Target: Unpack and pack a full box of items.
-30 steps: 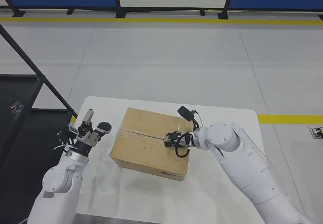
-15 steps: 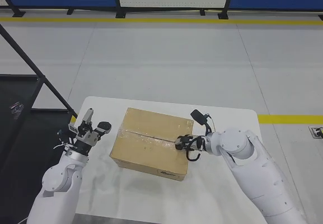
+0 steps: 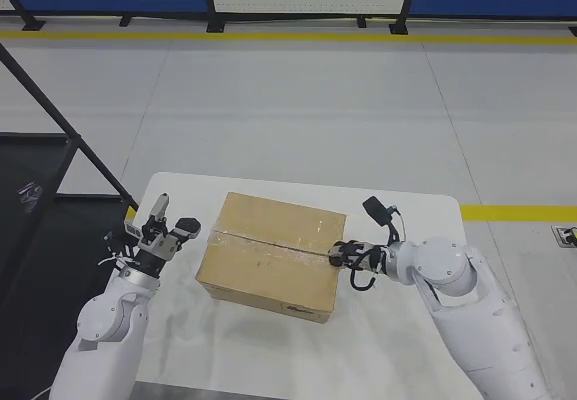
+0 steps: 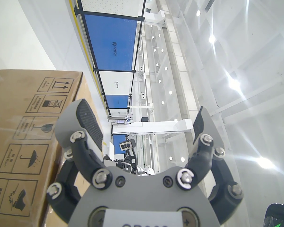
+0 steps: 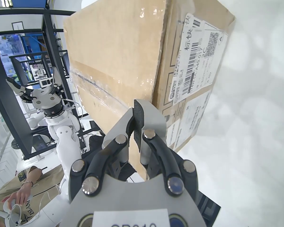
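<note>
The white worktop (image 3: 408, 215) is occupied near its middle by the box (image 3: 268, 250), a plain brown carton set slightly askew with its flaps closed. It is judged stiff at edges and corners but yielding across the broad panels, and probably weighty (the task calls it full). A hold is best taken low on opposite side walls, or at a flap edge once the seam is freed. Clear tape (image 3: 258, 243) is laid along the top seam, glossy and wrinkled, and is likely slippery to pinch. A white shipping label (image 5: 198, 55) is stuck on one end wall. The right claw (image 3: 334, 256) is held at the seam's end, its fingers pressed together with nothing discernible between them. The left claw (image 3: 168, 222) is held beside the opposite wall, spread wide and apart from the box.
</note>
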Tool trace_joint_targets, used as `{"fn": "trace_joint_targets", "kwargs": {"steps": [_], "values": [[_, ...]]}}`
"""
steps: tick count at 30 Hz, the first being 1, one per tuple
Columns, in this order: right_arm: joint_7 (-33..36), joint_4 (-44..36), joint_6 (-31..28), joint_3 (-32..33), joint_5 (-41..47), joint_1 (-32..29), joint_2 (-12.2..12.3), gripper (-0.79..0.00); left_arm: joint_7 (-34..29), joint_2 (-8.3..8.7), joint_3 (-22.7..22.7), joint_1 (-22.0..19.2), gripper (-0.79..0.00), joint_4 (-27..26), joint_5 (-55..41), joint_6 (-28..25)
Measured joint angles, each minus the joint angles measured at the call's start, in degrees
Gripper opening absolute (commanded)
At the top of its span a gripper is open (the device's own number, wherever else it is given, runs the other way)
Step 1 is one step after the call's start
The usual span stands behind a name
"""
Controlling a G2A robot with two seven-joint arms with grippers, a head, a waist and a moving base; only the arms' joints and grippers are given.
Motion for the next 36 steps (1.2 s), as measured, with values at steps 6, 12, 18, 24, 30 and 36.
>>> {"fn": "trace_joint_targets", "kwargs": {"steps": [6,12,18,24,30,36], "values": [[-3.0,0.6,-0.9,-4.5,2.5,2.4,-1.2,-0.785,0.6,0.05,0.1,0.3,0.0,1.3,1.0,-0.3],[-7.3,7.6,-0.8,-11.7,5.0,8.2,-3.6,-0.785,2.7,0.05,0.3,1.0,0.0,3.7,3.4,-1.1],[-9.3,14.2,-0.9,-16.6,7.3,13.1,-5.7,-0.785,2.2,-0.12,2.6,0.8,0.0,6.0,6.7,-0.9],[-11.0,18.1,-1.8,-19.4,9.2,15.6,-7.4,-0.785,0.5,-0.38,4.5,0.9,0.0,6.3,6.8,-0.9],[-12.4,21.8,-2.9,-21.8,11.4,17.7,-9.1,-0.785,0.2,-0.62,5.9,1.5,0.0,5.7,6.7,-1.1],[-13.9,25.5,-4.8,-23.7,14.1,19.6,-11.0,-0.785,0.1,-0.78,6.7,2.0,0.0,4.8,6.6,-1.0]]}}
